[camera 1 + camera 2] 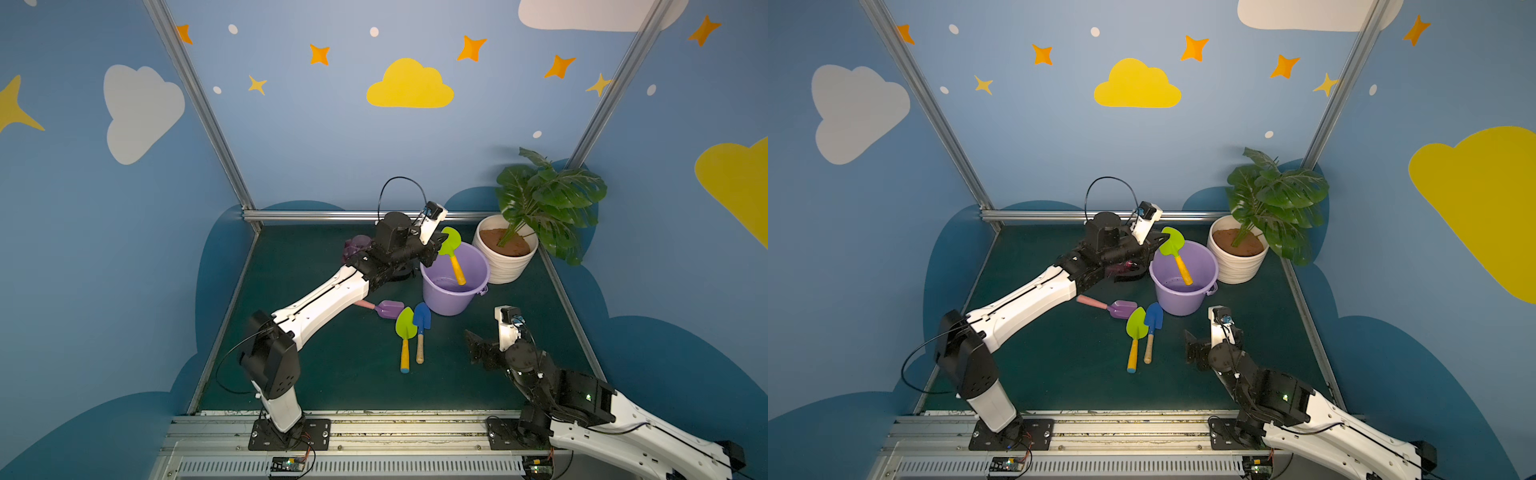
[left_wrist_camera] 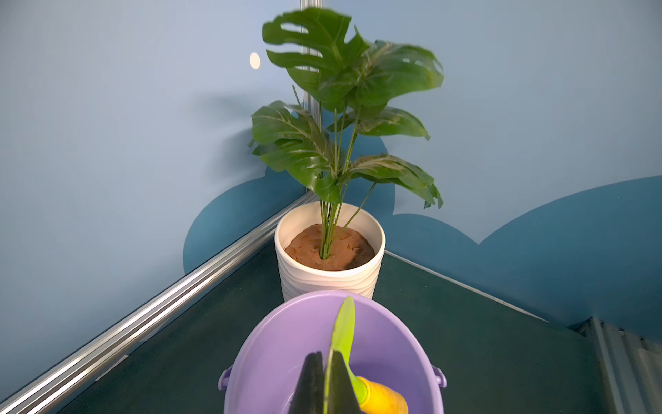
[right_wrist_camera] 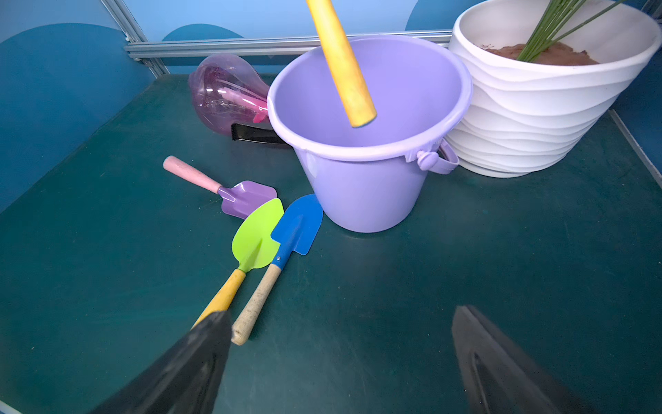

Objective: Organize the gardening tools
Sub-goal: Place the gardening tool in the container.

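while my left gripper (image 2: pixel 324 356) pinches green shovel (image 1: pixel 451 242) by blade, handle pointing down into bucket (image 1: pixel 442 300), i see right gripper (image 3: pixel 340 312) near right, jaws wide, empty. second green shovel (image 1: pixel 406 326), blue shovel (image 1: pixel 422 317), purple shovel (image 1: pixel 389 309) lie beside bucket; spray bottle (image 3: pixel 222 94) on its side, far left of it.

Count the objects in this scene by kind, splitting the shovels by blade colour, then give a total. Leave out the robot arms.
Lime-green shovels: 2
Blue shovel: 1
Purple shovel: 1
Pink spray bottle: 1
Lilac bucket: 1
White plant pot: 1
Total: 7
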`<state>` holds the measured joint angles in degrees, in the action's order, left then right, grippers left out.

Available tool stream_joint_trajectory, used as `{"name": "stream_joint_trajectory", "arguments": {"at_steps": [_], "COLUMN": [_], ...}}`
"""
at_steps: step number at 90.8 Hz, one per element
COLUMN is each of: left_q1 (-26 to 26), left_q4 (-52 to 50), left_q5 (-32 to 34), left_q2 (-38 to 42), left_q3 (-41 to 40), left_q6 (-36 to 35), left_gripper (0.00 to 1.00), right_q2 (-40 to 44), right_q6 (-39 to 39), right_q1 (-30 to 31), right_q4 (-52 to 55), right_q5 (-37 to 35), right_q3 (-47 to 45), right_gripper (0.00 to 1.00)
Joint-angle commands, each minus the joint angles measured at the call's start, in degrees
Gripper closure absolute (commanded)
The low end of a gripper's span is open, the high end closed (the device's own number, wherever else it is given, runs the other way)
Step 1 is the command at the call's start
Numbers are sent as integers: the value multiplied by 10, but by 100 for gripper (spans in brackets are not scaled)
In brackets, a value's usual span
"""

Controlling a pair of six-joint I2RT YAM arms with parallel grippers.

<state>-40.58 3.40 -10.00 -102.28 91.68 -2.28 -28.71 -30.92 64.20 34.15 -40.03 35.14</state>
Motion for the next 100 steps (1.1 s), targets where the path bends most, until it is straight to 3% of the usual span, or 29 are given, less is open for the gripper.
{"name": "stream_joint_trajectory", "arguments": {"at_steps": [1, 24, 46, 75, 88, 100], "left_q1": [-11, -33, -38, -38, -37, -35], "left_q4": [2, 3, -5, -18, -25, -35], "left_q5": [30, 49, 51, 53, 53, 48], "left_q2": [-40, -134, -173, -186, -173, -151], "left_q3": [33, 67, 77, 83, 85, 84], "left_q6": [-31, -33, -19, -12, -12, -8], "left_gripper": [96, 95, 89, 61, 45, 37], "right_q2": [12, 36, 51, 33, 15, -11], "right_q6": [-9, -19, -30, -28, -24, -18], "right_q1": [-1, -2, -2, -4, -5, -6], "right_q4": [7, 16, 22, 21, 21, 19], "right_q5": [-5, -9, -11, -9, 1, 22], "right_q3": [-9, -22, -33, -32, -25, -15], "right_gripper": [3, 3, 3, 3, 3, 3]}}
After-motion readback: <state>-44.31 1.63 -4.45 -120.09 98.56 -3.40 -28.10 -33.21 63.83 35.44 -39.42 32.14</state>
